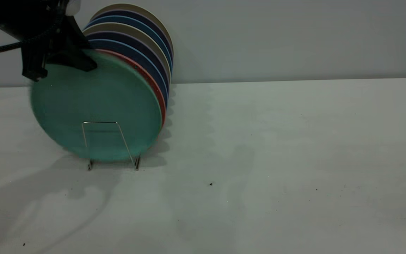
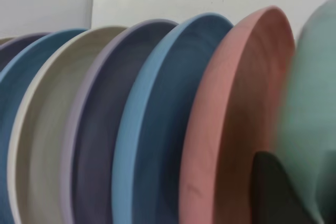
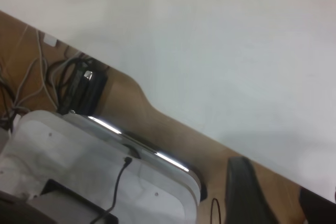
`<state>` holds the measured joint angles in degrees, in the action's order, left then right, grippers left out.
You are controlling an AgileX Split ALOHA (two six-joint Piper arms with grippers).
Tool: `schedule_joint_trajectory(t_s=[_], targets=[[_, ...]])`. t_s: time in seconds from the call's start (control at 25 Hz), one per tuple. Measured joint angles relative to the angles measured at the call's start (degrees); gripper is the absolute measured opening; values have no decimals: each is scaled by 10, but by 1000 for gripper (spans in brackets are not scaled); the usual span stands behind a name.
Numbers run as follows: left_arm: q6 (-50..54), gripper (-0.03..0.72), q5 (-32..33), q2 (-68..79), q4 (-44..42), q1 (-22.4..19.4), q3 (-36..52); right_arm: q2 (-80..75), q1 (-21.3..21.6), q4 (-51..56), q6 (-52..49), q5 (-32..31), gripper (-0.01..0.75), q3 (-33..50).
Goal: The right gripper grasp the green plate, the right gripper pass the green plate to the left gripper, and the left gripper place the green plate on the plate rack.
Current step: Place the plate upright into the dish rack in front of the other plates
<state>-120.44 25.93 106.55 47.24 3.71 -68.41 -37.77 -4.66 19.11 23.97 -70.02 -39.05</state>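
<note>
A: Start with the biggest thing you have in front of you.

B: The table (image 1: 277,148). You see its white top from outside; your right wrist camera catches only its edge, with brown floor and cables past it.

A: And the plates?

B: The green plate (image 1: 97,106) stands upright at the front of the row, its lower part behind the front loop of the plate rack (image 1: 113,144). A pink plate (image 2: 231,124) sits just behind it, then blue, purple and cream ones, which your left wrist camera shows edge-on.

A: The grippers?

B: Your left gripper (image 1: 60,65) is letting go of the green plate's top rim. The right gripper (image 3: 278,195) appears only in its own camera, fingers apart, holding nothing, beyond the table.
</note>
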Motion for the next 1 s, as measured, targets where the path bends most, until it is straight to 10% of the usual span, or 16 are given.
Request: schedule_joint_trajectory(t_s=[0.32,1.0], targets=[[51,442,-19,0,2,0,0,1,0,-22,-4,-9,428,0],[305,451,110,-81,-107,0,0,182,0,-125,-98,-10,428,0]])
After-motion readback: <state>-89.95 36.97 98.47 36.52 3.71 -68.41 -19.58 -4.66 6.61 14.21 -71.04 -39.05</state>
